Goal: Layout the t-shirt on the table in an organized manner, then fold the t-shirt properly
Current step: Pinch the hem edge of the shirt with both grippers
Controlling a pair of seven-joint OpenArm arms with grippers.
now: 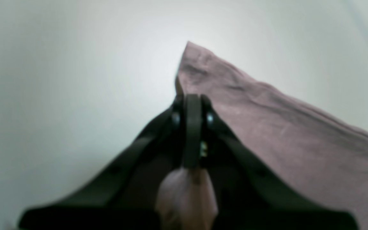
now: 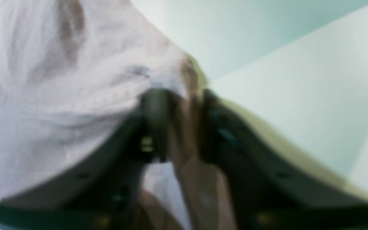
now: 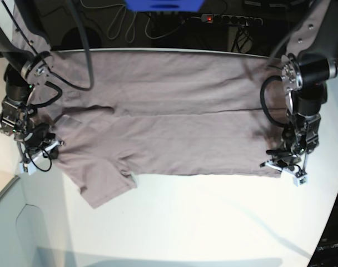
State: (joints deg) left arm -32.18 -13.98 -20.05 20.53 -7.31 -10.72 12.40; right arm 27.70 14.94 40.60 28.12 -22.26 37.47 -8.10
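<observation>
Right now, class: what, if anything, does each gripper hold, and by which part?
Left gripper: the t-shirt pinched at a bottom hem corner. Right gripper: t-shirt fabric between its jaws near the shoulder.

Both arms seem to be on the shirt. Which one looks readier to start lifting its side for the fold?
Probably the left gripper: its jaws look fully shut on the t-shirt near a corner. The right gripper has cloth between its jaws, but a gap shows.
</observation>
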